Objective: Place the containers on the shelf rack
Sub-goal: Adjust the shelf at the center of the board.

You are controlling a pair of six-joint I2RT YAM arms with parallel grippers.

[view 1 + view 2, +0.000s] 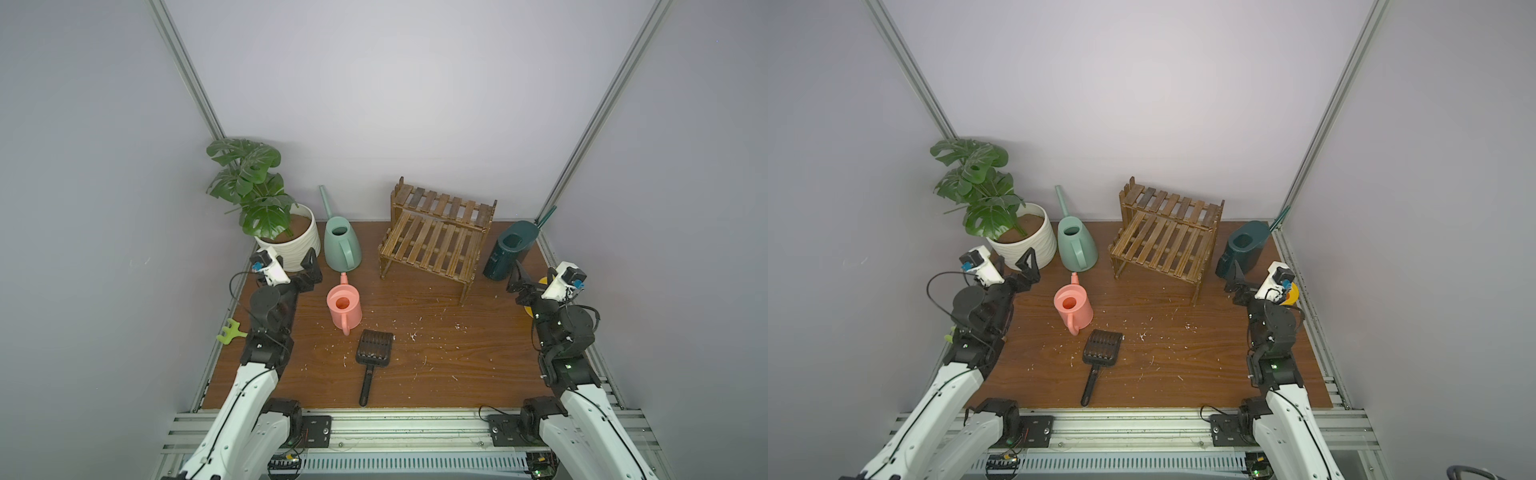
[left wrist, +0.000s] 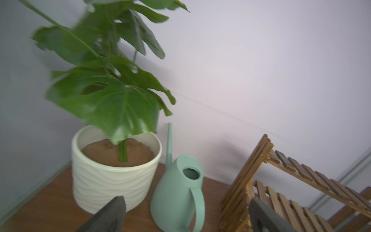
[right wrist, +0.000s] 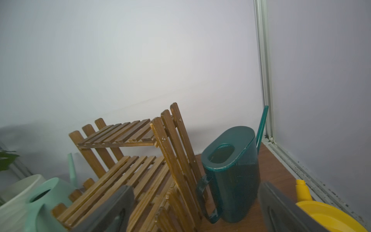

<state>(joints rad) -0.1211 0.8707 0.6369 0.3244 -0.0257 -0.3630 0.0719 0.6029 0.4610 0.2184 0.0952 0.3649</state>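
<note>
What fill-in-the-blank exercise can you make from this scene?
1. The small can nearest the mint-green watering can is ____ in colour.
2. The dark-teal watering can stands on the robot's ____ side of the shelf rack.
3. The left end effector and the right end effector are both ____ and hold nothing.
4. The slotted scoop is ____ in colour.

Missing words: pink; right; open; black.

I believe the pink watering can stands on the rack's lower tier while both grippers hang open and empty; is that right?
Not quite: the pink watering can stands on the table, left of the shelf rack, as both top views show. The left gripper and right gripper are open and empty.
</note>
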